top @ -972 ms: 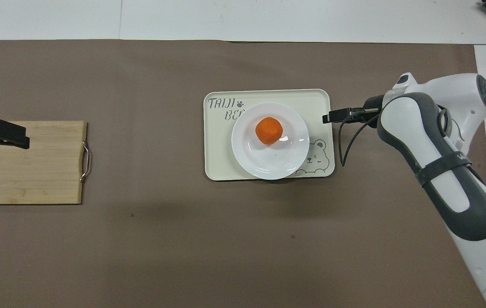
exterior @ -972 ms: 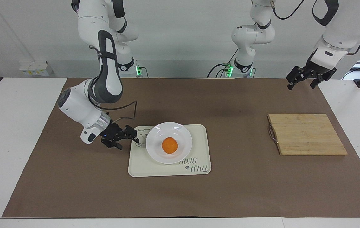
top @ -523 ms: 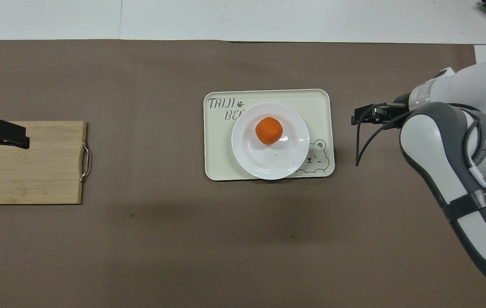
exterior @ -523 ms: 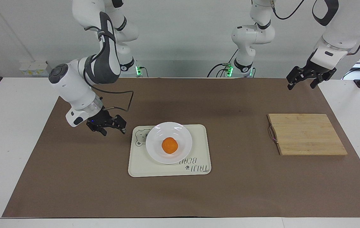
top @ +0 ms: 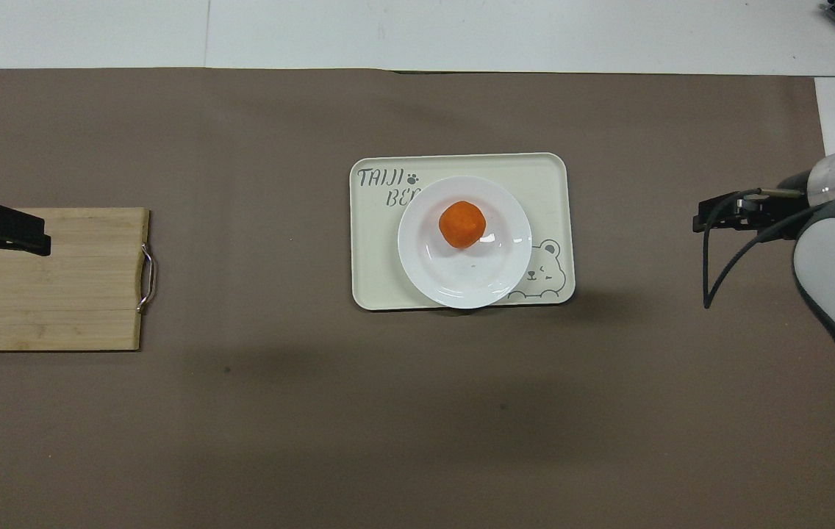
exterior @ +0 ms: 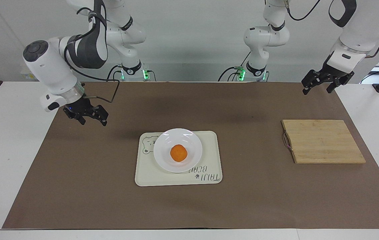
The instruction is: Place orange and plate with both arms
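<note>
The orange (exterior: pixel 178 152) lies in the middle of the white plate (exterior: pixel 162 146). The plate rests on a cream tray with a bear drawing (exterior: pixel 209 166) at mid-table. They also show in the overhead view: the orange (top: pixel 461 224), the plate (top: pixel 461 283) and the tray (top: pixel 373 279). My right gripper (exterior: pixel 93 122) is open and empty. It hangs above the brown mat toward the right arm's end, well apart from the tray, and shows in the overhead view (top: pixel 698 221). My left gripper (exterior: pixel 317 90) is open and empty, and waits raised at the left arm's end (top: pixel 35 235).
A bamboo cutting board (exterior: pixel 323 141) with a metal handle lies on the mat toward the left arm's end and shows in the overhead view (top: pixel 72 294). A brown mat (exterior: pixel 249 200) covers most of the white table.
My right gripper has drawn back from the tray's edge beside the plate, rising and moving toward the right arm's end. Plate, orange and left arm have not moved.
</note>
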{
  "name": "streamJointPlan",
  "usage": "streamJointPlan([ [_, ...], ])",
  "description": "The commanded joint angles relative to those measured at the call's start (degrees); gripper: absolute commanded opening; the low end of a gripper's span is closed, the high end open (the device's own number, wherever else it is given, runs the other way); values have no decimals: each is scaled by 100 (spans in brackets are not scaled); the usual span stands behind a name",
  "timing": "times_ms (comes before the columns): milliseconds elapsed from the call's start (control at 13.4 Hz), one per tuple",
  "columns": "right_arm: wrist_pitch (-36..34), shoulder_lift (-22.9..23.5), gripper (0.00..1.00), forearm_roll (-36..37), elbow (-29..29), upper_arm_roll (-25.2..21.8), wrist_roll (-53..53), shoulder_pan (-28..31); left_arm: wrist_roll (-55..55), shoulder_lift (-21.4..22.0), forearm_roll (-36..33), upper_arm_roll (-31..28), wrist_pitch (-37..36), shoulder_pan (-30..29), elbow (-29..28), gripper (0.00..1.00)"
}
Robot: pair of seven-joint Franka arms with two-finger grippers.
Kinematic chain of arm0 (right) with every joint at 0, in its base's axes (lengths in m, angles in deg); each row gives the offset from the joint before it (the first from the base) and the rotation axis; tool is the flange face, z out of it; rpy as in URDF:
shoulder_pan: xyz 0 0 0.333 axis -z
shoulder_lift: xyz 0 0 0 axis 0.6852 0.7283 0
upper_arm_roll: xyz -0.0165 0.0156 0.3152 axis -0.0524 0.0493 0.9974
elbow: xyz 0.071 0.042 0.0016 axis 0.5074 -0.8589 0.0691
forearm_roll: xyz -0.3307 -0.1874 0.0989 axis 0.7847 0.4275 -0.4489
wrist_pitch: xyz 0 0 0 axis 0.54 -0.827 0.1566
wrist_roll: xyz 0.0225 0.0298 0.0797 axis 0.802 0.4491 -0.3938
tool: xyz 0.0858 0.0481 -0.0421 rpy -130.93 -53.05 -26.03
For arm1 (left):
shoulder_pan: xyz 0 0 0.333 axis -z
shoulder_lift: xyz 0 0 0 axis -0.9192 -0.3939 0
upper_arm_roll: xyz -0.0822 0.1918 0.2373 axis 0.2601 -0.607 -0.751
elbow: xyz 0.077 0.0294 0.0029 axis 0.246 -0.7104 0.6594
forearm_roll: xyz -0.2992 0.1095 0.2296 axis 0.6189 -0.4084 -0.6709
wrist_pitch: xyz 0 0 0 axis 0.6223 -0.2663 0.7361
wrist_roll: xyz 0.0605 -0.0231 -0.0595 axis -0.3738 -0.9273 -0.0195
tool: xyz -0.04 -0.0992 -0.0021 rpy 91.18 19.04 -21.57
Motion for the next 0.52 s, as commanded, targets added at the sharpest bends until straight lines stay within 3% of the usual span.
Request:
streamJointPlan([
  [0, -444, -394, 100, 222, 153, 41, 125, 12, -77, 70, -116, 8, -56, 3, -69, 100],
  [299, -1769, -412, 100, 494, 1286, 41, 117, 3, -77, 70, -116, 8, -56, 3, -69, 100],
  [448, -2141, -473, 100, 739, 1586, 119, 116, -6, -77, 70, -116, 8, -56, 12, -69, 100],
])
